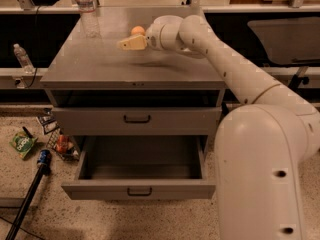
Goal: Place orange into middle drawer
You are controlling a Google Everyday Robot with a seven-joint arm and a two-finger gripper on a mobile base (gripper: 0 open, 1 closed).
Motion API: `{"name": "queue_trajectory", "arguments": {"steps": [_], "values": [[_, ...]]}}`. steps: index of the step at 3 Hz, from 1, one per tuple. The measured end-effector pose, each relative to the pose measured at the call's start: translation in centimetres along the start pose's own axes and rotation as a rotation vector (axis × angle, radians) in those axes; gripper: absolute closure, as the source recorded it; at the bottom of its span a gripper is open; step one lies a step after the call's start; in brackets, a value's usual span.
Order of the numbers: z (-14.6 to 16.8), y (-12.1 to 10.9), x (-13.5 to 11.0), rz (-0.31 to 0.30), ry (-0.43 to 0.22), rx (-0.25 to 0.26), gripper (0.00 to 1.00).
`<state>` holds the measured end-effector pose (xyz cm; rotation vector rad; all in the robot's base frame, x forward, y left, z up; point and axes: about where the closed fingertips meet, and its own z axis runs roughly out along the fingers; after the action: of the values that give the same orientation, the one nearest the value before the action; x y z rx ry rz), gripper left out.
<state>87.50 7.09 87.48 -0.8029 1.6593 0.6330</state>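
Note:
The orange (137, 31) sits on the grey cabinet top (100, 64) near the back, half hidden behind my gripper (126, 44). The gripper hovers just in front of and slightly left of the orange, its cream fingers (133, 43) pointing left above the tabletop. The middle drawer (140, 170) is pulled open below, empty, with a small dark handle (139, 191) on its front. The white bowl is hidden behind my arm.
A clear plastic bottle (86, 9) stands at the back left of the top. The upper drawer (136, 120) is closed. On the floor at left lie a green packet (22, 144), a can (62, 143) and a blue-tipped pole (30, 196). Another bottle (22, 58) stands on a left ledge.

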Motion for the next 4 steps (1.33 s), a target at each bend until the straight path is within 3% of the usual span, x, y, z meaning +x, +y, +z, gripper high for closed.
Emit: {"name": "queue_trajectory", "arguments": {"steps": [3, 4], "values": [[5.2, -3.7, 1.1, 0.062, -0.004, 0.052, 0.00], [5.6, -5.0, 1.1, 0.050, -0.007, 0.067, 0.26]]}}
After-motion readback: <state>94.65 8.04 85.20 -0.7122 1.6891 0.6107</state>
